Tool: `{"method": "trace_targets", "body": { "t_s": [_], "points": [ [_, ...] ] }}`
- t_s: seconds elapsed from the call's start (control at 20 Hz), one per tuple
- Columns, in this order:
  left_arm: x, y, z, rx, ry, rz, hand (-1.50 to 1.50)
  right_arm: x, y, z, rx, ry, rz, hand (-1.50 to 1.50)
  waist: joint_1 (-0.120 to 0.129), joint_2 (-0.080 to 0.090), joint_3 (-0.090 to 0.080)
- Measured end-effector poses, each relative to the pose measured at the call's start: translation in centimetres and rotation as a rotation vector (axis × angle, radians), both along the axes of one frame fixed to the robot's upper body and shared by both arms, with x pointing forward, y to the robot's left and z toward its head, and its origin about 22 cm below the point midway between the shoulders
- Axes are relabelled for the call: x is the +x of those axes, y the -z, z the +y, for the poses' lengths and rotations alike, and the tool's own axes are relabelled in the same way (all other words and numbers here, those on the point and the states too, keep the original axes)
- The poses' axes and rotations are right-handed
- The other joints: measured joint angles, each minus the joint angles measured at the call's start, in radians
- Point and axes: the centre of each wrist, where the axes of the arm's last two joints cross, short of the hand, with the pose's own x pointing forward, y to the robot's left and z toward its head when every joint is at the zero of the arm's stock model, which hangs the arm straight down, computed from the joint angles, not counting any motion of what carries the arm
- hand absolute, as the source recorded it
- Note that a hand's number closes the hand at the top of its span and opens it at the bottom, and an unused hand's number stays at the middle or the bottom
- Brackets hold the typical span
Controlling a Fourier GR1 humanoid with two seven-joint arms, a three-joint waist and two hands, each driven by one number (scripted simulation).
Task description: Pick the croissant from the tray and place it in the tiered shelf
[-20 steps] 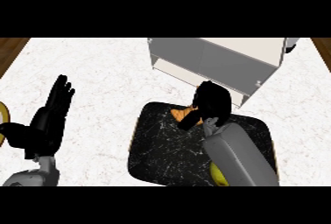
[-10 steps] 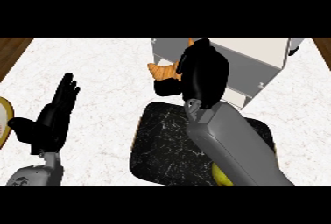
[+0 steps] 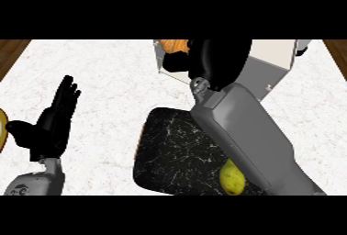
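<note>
Croissant [image 3: 174,46] shows as an orange-brown piece at the top of the head view, over the left corner of the tiered shelf [image 3: 272,69] and clear of the tray [image 3: 173,151]. The right hand [image 3: 218,59] has it: black fingers curl under and beside the pastry and hide most of it, so only its upper left part is visible. The hand is above the shelf's pale top. Its grey forearm [image 3: 247,133] runs down and to the right across the dark, white-veined tray. A yellow fruit [image 3: 232,179] lies on the tray near its lower right, just beside the forearm. The tray sits on the white speckled counter [image 3: 115,82], below the shelf. Well apart at the view's left, the left hand [image 3: 53,124] rests open with fingers straight and pointing up, holding nothing.
</note>
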Motion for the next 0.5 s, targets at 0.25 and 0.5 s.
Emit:
{"method": "trace_targets", "body": {
  "t_s": [0.25, 0.5],
  "points": [
    [0.1, -0.3, 0.0, -0.003, -0.008, -0.006, 0.0, 0.9, -0.6, -0.4, -0.012, 0.06, -0.032, 1.5, -0.004, 0.004, 0.001],
    [-0.1, -0.6, -0.3, -0.008, 0.002, -0.014, 0.0, 2.0, 0.1, -1.0, -0.01, 0.113, -0.036, 1.5, -0.002, 0.01, 0.002]
  ]
}}
